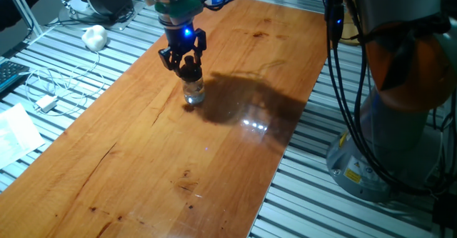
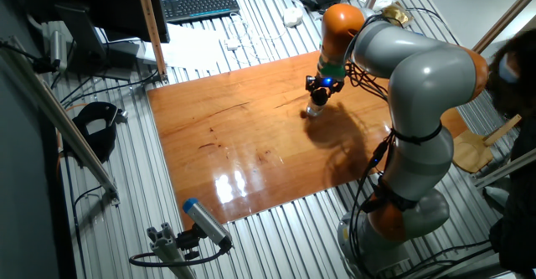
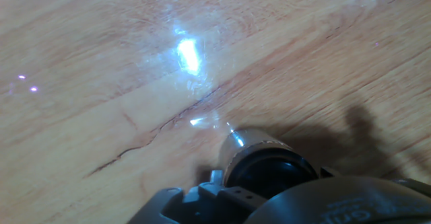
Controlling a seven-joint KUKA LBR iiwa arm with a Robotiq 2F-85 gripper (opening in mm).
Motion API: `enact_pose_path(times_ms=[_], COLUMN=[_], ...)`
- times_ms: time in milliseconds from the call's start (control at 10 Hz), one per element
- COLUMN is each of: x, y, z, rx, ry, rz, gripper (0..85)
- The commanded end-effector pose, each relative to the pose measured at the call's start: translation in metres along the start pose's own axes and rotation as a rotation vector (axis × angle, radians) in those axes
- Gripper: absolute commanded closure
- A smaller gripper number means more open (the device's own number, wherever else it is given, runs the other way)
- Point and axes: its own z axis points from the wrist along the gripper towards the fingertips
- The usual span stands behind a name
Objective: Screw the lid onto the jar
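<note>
The clear glass jar (image 1: 193,93) stands upright on the wooden table (image 1: 214,159), left of the middle. The black lid (image 1: 190,69) sits on top of the jar. My gripper (image 1: 188,66) comes straight down from above and its black fingers (image 1: 169,58) are part open on both sides of the lid. In the other fixed view the gripper (image 2: 319,92) is over the jar (image 2: 315,111) near the table's far edge. In the hand view the lid (image 3: 269,175) shows as a dark round cap on the shiny jar (image 3: 250,140), at the lower middle.
A white lumpy ball (image 1: 94,36) and white cables (image 1: 50,88) lie on the slatted bench left of the table. A keyboard (image 2: 199,5) and papers lie beyond the far edge. The arm's base (image 2: 402,204) stands at the table's right side.
</note>
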Motion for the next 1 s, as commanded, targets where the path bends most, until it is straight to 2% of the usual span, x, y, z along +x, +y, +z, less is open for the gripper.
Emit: enact_pose_path(times_ms=[0, 200, 400, 500, 600, 800, 900], x=[0.0, -0.0003, -0.0012, -0.0024, -0.004, -0.0075, -0.0083], y=[0.0, 0.0, 0.0028, 0.0043, 0.0053, 0.007, 0.0086], z=[-0.0001, -0.0003, -0.0029, -0.0055, -0.0077, -0.0097, -0.0093], rx=[0.0, 0.002, 0.029, 0.041, 0.048, 0.041, 0.05], ry=[0.0, -0.004, -0.029, -0.033, -0.031, -0.014, -0.012], rz=[0.0, -0.012, -0.109, -0.16, -0.202, -0.282, -0.355], gripper=[17.0, 17.0, 17.0, 0.0, 0.0, 0.0, 0.0])
